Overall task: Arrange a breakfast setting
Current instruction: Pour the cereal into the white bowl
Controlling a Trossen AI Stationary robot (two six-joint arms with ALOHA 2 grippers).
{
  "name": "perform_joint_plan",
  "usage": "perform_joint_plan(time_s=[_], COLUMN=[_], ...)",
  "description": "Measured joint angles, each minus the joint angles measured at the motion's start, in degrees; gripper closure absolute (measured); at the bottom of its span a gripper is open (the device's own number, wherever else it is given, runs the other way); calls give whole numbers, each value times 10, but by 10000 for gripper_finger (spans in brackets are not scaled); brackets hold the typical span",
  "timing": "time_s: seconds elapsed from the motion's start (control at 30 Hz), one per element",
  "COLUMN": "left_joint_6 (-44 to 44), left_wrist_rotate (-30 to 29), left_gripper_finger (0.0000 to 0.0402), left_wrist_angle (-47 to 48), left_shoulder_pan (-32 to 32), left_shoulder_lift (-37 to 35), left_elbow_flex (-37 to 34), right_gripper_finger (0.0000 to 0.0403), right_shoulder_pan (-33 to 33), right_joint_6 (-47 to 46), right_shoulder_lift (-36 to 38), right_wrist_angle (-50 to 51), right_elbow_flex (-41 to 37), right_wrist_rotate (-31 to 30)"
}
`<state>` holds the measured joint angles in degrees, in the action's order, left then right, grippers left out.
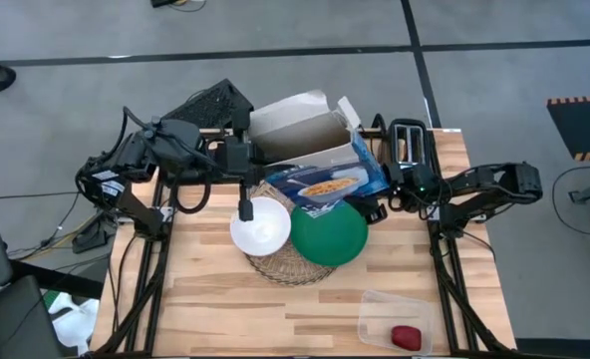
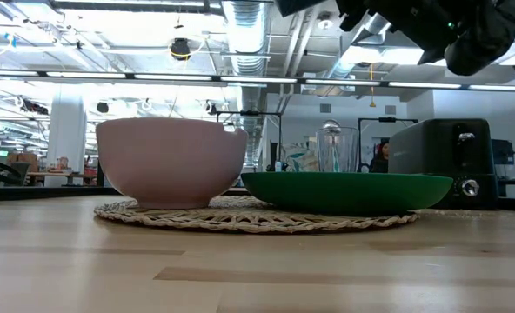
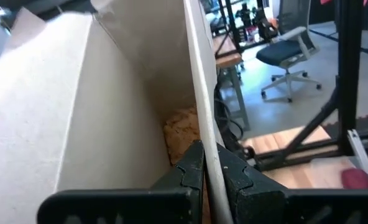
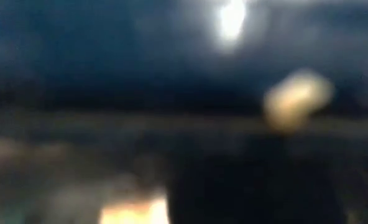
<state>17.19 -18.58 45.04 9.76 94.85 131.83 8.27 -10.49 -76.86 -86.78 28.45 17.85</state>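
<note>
Light wooden desk [image 1: 275, 309]: near its far edge, the left tool [image 3: 207, 163] is clamped on a side wall of the open blue-and-white cardboard cereal box [image 1: 320, 155], held tilted above the white bowl [image 1: 260, 225] on the round woven wicker mat [image 1: 290, 264]. Right tool: near the far right corner; its opening cannot be told.

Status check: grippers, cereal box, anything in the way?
Left gripper shut on cereal box wall, box open. Right gripper beside box, its opening can't be told. Bowl and plate on mat. Toaster close behind.
</note>
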Motion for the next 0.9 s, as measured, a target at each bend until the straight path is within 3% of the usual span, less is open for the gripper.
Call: perform_joint_plan(time_s=[0.43,0.63,0.9], left_joint_6=[16,-5,-55], left_wrist_rotate=[-17,-14,-1], left_gripper_finger=[401,401,380], left_wrist_angle=[-36,-15,28], left_shoulder_pan=[1,0,4], left_shoulder_lift=[-2,4,-2], left_elbow_flex=[0,1,0], right_gripper_finger=[31,76,79], right_shoulder_pan=[0,0,7], right_joint_6=[4,4,1], right_shoulder_lift=[0,-1,13], right_wrist_angle=[-18,-19,-8], right_elbow_flex=[1,0,-20], right_wrist_rotate=[0,0,4])
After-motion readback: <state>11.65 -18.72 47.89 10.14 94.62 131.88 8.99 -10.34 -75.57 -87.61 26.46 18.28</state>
